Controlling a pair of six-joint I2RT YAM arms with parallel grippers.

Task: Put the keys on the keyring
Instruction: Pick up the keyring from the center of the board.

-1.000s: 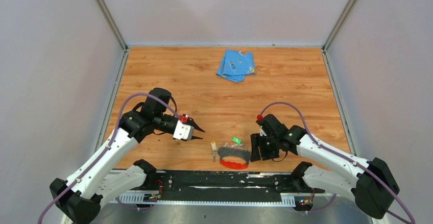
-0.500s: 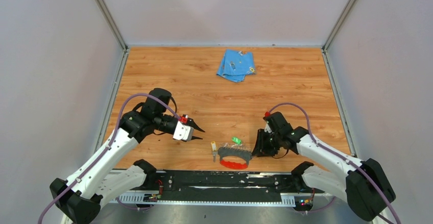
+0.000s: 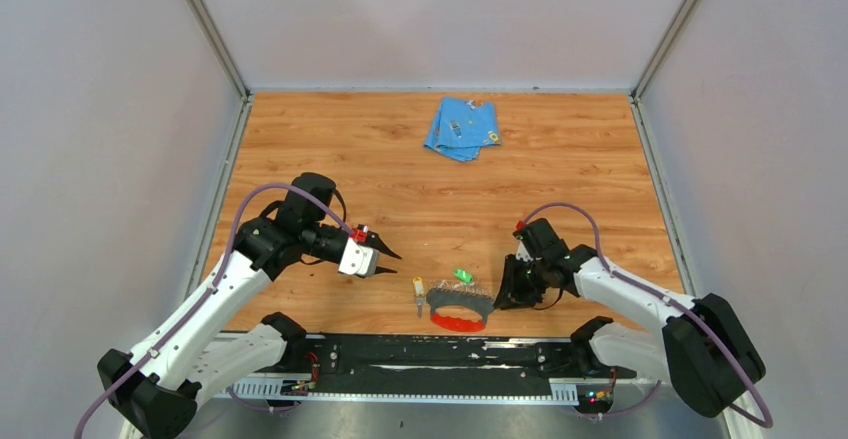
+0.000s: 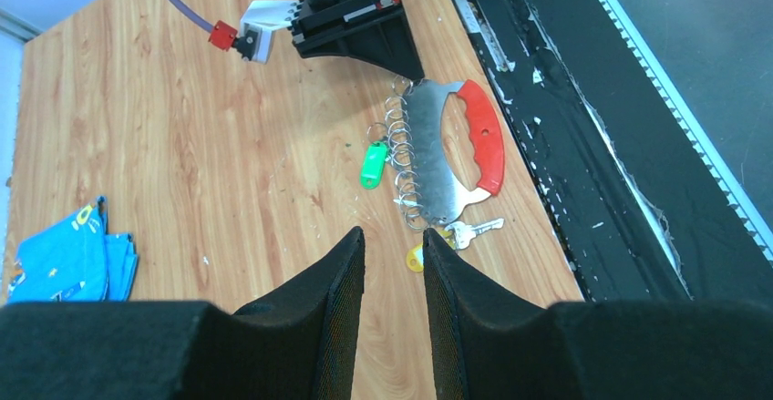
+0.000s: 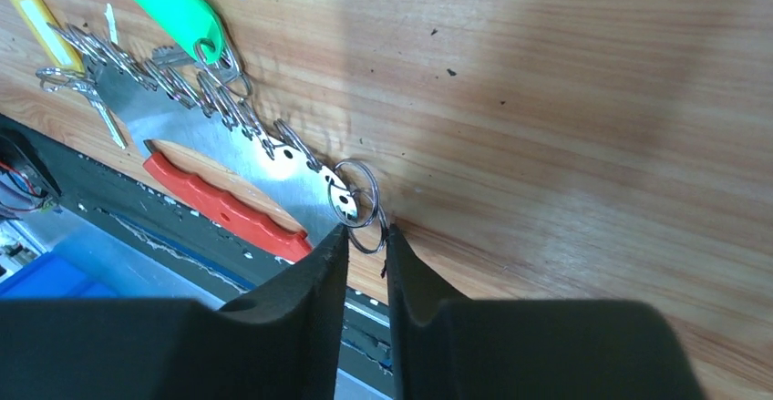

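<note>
The right pincer (image 3: 503,299) has been dropping onto the right end of the keyring (image 3: 460,309) and closing from wide to narrow. Its fingertips (image 5: 328,263) are now bracketing the last wire ring (image 5: 355,195) at that end, though whether they are actually pinching it cannot be told. The left pincer (image 3: 388,253) has been staying put, hovering above the tabletop (image 3: 560,179) with a narrow gap, gripping nothing. The keyring is lying near the tabletop's front edge, between both pincers, its red handle facing the arm bases. The green-tagged key (image 3: 463,276) is resting just behind its row of rings, the yellow-tagged key (image 3: 419,289) just beside its left end. A folded blue cloth (image 3: 462,127) is sitting well apart at the back
</note>
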